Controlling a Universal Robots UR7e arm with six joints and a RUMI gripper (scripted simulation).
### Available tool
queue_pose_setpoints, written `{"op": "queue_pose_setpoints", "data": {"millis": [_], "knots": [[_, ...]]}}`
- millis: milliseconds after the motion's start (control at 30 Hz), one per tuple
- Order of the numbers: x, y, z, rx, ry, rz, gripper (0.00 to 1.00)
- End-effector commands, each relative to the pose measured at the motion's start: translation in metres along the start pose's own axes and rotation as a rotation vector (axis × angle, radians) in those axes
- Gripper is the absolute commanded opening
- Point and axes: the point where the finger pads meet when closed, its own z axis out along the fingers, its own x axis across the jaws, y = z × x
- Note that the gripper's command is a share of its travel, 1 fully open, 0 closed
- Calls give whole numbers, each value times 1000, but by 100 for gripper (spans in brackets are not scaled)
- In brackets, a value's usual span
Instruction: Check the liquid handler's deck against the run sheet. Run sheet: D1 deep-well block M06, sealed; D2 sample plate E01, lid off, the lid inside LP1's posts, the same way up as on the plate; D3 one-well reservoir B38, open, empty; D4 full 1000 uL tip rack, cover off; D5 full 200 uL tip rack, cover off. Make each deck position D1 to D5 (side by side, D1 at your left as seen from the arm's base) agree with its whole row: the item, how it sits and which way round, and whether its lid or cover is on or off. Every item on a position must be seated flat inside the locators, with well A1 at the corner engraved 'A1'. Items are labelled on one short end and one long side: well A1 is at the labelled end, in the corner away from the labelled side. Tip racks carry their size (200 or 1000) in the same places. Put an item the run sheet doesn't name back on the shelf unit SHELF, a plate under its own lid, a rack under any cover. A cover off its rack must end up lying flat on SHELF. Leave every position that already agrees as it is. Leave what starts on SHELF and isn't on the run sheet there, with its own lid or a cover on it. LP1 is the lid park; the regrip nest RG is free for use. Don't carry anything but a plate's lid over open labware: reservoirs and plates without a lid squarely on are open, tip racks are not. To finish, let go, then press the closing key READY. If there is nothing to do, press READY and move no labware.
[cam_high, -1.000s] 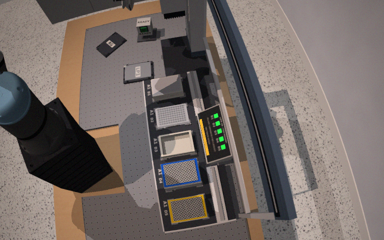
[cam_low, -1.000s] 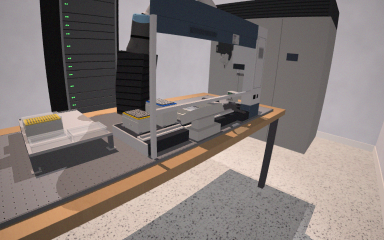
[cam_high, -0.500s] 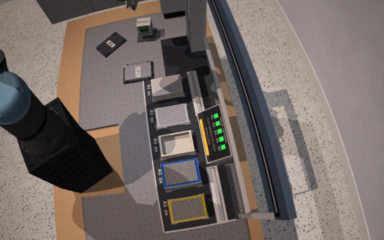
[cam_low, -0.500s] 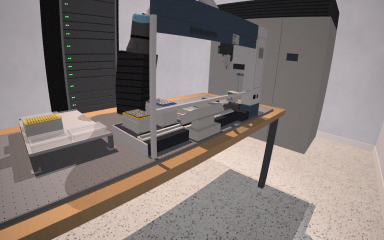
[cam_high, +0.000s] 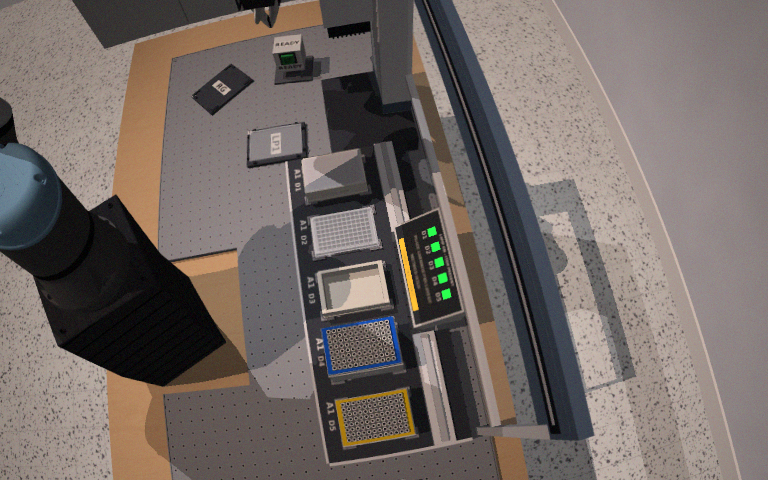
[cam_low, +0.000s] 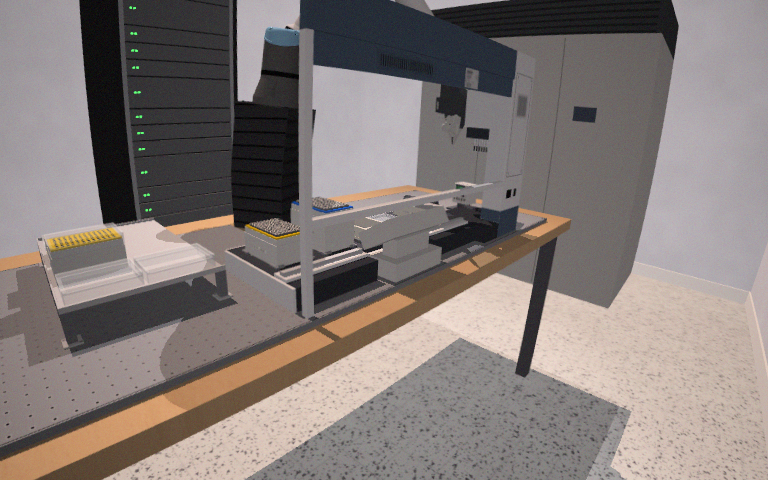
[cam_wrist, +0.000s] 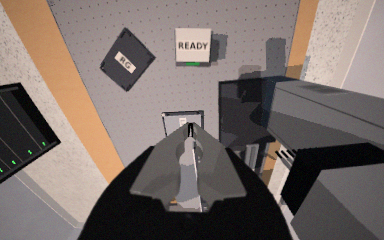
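Observation:
My gripper is shut and empty, high above the far end of the table; in the overhead view it hangs just left of the READY key. In the wrist view the key lies ahead, with the lid park LP1 just beyond the fingertips. On the deck, D1 holds a sealed deep-well block. D2 holds an uncovered sample plate. D3 holds an open reservoir. D4 holds a blue-rimmed tip rack and D5 a yellow-rimmed one, both uncovered. I cannot tell whether a clear lid lies in LP1.
The regrip nest RG lies left of the key. The deck's status panel shows a column of green lights. The handler's gantry and column rise right of the key. SHELF holds a covered yellow rack and flat clear covers.

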Motion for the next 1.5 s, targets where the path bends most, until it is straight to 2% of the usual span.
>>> {"op": "queue_pose_setpoints", "data": {"millis": [0,1467], "knots": [[0,1,13,-1,-2,1,0],[1,-1,75,2,1,1,0]]}}
